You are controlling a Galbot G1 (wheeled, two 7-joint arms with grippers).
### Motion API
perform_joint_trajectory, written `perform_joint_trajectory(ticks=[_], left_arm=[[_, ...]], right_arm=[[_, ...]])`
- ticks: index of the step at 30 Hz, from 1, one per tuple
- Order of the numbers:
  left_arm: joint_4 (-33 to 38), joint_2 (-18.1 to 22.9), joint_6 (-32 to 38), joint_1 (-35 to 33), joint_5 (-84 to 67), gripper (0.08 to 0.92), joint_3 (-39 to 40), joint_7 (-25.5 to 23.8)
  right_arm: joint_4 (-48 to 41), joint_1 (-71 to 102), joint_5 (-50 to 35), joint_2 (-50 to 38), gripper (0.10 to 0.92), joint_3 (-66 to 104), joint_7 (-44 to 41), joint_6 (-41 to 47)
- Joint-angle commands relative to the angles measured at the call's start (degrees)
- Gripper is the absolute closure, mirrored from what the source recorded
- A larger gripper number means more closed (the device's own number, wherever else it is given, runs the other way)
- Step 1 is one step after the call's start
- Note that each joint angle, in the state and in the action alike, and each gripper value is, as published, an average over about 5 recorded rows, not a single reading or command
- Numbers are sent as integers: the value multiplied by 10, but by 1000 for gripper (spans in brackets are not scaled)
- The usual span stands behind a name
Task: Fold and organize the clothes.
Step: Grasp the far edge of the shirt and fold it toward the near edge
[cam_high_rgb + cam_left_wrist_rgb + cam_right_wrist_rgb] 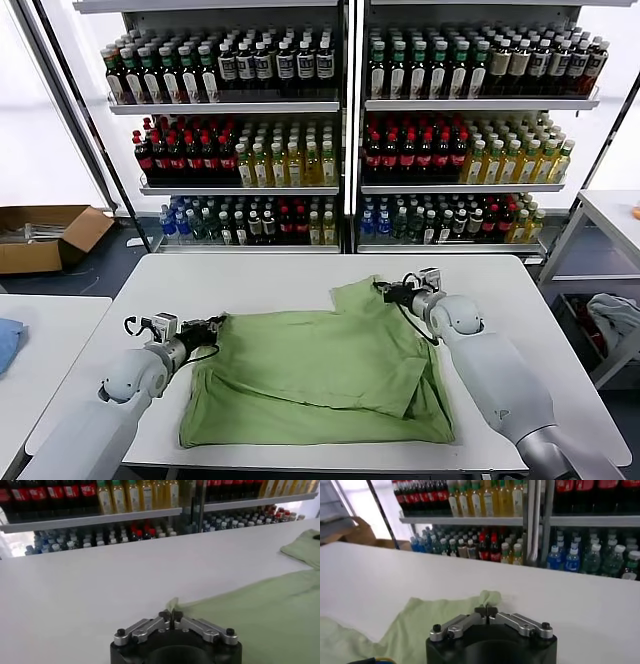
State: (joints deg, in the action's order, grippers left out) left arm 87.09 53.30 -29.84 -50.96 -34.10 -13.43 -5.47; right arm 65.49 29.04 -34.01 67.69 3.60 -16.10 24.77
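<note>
Light green short-sleeved shirt of soft fabric (320, 375) spread flat on the white rectangular counter (260, 280), partly folded, one sleeve reaching toward the far right, hem near the front edge.

Left gripper (214, 324) low at the shirt's left edge, black fingers (165, 616) clenched together on a small raised tip of the green fabric, as the left wrist view shows; rest of the cloth trailing away flat across the counter.

Right gripper (383, 290) at the far sleeve's corner, fingers (480, 611) likewise pinched shut on a puckered point of the green cloth, fabric rumpled just behind it in the right wrist view.

Both arms stretched low over the counter, left one from the near left corner, right one from the near right.

Behind the counter, tall metal shelves (345, 105) packed with rows of bottles: dark, red, yellow-green and blue. Open brown cardboard box (40, 235) on the floor at far left. Blue cloth (8, 340) on a neighbouring white table at left. Grey-white cloth bundle (612, 318) under a side table at right.
</note>
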Motion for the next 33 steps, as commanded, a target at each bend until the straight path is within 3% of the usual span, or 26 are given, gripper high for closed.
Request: perform_joint_trajectory(ticks=[1,18,25,33], left_arm=[[91,-8,36,-23,-23,901,-37,12],[283,-41,25,-200,-52,906,-164,57],[352,-40,0,-320,-56,906,-226,79],[359,-30,-5,-416,-32,906,-266,61]], right_arm=[[166,95,-59,-8,919,78,23,-1],[498,396,-140,-72,919,253,46,16],[573,541,-143,-65,919,330,38,14],[591,648,-89,-49,919,354,20,-6]])
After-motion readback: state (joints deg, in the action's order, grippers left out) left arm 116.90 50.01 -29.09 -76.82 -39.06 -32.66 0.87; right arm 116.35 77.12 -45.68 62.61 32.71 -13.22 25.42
